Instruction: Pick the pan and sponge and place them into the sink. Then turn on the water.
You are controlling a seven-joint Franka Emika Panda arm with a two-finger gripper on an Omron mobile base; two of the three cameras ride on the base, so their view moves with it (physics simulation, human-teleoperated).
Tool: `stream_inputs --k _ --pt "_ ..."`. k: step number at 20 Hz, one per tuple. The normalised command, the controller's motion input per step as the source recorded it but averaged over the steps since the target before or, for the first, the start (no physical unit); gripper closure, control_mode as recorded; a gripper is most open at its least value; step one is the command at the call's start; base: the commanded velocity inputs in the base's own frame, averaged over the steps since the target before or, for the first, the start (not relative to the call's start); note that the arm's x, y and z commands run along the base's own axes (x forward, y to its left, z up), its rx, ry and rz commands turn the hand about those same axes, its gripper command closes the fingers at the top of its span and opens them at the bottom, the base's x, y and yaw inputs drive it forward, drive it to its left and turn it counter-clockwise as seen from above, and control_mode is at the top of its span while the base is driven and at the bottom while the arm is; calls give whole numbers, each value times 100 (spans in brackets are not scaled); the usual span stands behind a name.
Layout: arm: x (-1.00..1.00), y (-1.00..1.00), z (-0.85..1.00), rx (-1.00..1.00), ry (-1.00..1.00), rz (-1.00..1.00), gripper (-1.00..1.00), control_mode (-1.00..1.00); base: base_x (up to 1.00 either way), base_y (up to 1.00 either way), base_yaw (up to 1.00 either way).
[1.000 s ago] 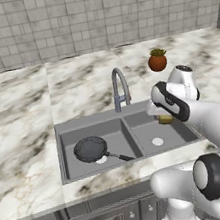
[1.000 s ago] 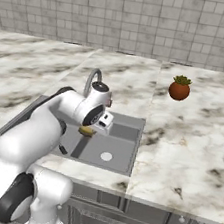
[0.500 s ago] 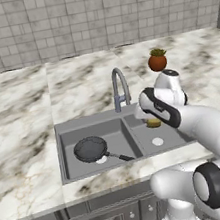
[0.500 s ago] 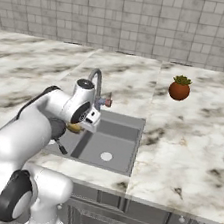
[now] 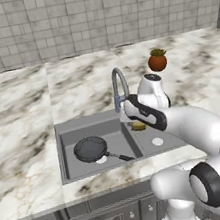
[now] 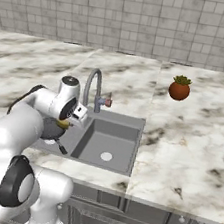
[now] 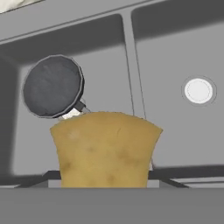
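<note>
The dark round pan (image 5: 91, 149) lies in the left basin of the grey sink (image 5: 62, 140), its thin handle pointing to the front right. My gripper (image 5: 136, 123) hangs over the divider between the two basins, shut on the yellow sponge (image 5: 138, 126). In the hand view the sponge (image 7: 105, 148) is large at the bottom, with the pan (image 7: 52, 86) above it to the left and the divider (image 7: 131, 61) running up the middle. In the right base view the sponge (image 6: 63, 124) is a yellow bit under the hand, and the pan (image 6: 51, 130) is partly hidden by the arm.
The arched grey faucet (image 5: 119, 82) rises just behind the gripper at the sink's back edge. A red-orange pot with a green plant (image 5: 157, 61) stands on the marble counter at the back right. The right basin holds a pale drain (image 7: 198, 90).
The arm has swung left with the sponge, from over the right basin's far side to above the divider near the faucet. The pan has stayed put.
</note>
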Motion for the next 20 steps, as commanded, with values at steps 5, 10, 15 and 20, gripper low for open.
stream_inputs --k 5,10,15,20 --pt "29 49 -13 -4 0 0 100 -100 0 0 0" --pt "29 47 -22 -6 0 0 100 -100 0 0 0" --pt "22 38 -32 -5 -1 0 100 -100 0 0 0" --pt "12 27 -31 -5 -3 0 100 -100 0 0 0"
